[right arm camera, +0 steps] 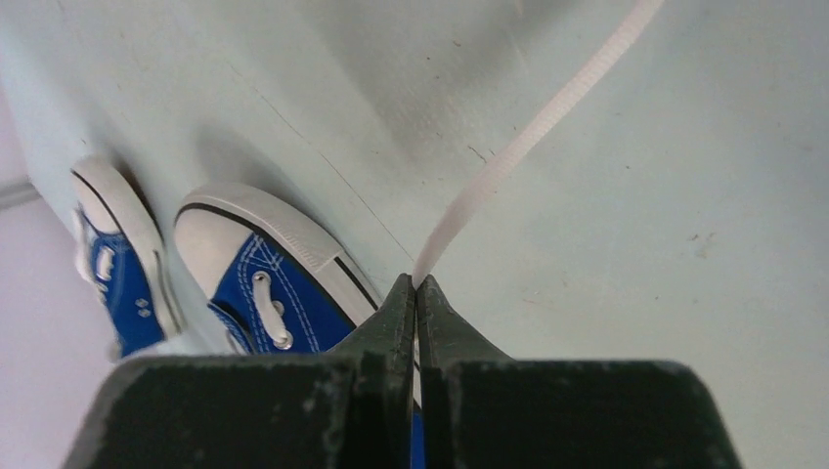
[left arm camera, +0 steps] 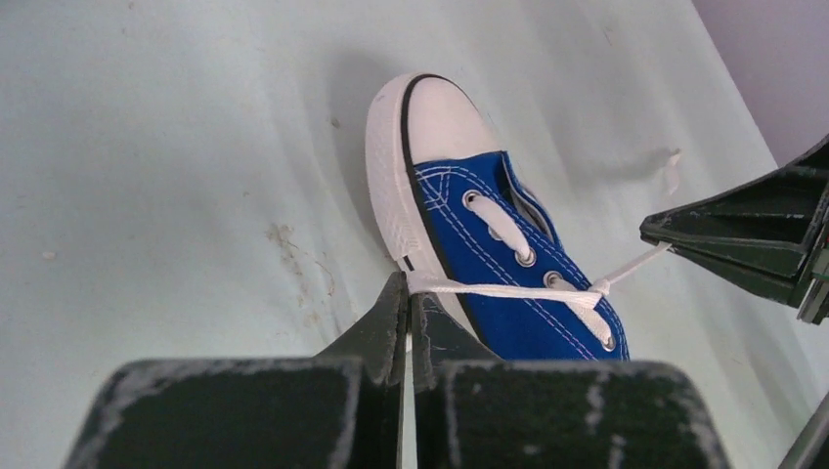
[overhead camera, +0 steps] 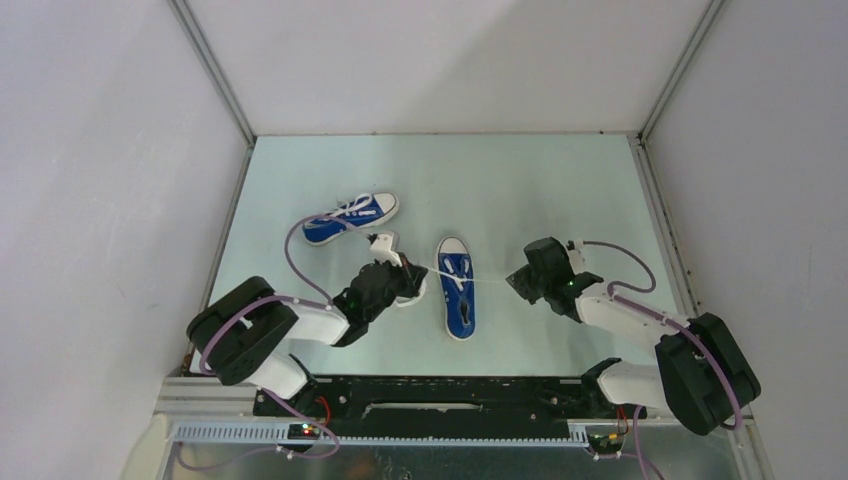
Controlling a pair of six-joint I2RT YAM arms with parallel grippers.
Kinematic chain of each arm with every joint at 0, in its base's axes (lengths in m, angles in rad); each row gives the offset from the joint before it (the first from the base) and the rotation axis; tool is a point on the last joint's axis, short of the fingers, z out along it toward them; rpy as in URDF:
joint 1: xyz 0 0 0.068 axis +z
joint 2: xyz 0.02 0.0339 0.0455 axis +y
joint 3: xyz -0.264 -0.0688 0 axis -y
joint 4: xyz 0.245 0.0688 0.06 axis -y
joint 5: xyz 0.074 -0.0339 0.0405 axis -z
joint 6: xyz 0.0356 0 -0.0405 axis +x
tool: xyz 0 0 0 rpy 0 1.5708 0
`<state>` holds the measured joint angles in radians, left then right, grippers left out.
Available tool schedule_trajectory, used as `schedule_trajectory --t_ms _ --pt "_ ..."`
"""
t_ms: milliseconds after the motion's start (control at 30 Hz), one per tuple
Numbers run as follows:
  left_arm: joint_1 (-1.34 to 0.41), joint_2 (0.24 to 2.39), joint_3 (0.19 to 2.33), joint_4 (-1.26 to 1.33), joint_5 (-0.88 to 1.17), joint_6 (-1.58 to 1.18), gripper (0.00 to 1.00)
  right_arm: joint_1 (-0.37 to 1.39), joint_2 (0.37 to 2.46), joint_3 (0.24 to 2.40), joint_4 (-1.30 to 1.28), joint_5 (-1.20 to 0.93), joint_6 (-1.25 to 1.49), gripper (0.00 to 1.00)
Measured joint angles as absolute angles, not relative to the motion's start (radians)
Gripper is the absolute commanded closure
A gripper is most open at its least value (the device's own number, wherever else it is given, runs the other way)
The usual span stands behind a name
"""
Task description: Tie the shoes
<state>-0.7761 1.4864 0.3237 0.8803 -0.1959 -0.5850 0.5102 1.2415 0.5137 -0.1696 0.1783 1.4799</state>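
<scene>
Pinching the white lace point(left arm camera: 508, 291) of the middle shoe point(overhead camera: 457, 290), one strand in each claw.
My left claw point(left arm camera: 409, 293) is pressed together on the strand just beside the shoe's left sole edge. My right claw point(right arm camera: 417, 285) is pressed together on the other strand, off the shoe's right side. Both strands run taut and meet in a crossing over the eyelets. Shoe stands upright on the table point(overhead camera: 560, 190) between my claws, toe cap away from my bases. Second shoe point(overhead camera: 350, 217) lies further out to the left, apart from the first.
</scene>
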Motion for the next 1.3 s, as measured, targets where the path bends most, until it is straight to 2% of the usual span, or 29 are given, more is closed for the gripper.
schedule_trajectory --t_ms 267,400,600,667,1000,1300 --pt "-0.776 1.493 0.350 0.881 -0.096 -0.575 1.00 0.566 1.237 0.522 -0.132 0.186 1.236 0.98" --pt "-0.776 1.483 0.363 0.870 -0.042 -0.567 1.00 0.619 1.230 0.546 -0.107 0.182 1.077 0.66" --pt "-0.776 1.428 0.411 0.810 0.020 -0.548 1.00 0.619 1.221 0.614 -0.085 0.087 0.746 0.48" --pt "-0.776 1.416 0.424 0.797 0.034 -0.543 1.00 0.613 1.200 0.619 -0.073 0.019 0.635 0.46" --pt "-0.776 1.373 0.432 0.727 0.061 -0.531 1.00 0.580 1.162 0.685 -0.068 -0.300 0.276 0.42" --pt "-0.776 1.373 0.440 0.712 0.091 -0.517 1.00 0.586 1.250 0.777 -0.036 -0.524 0.093 0.56"
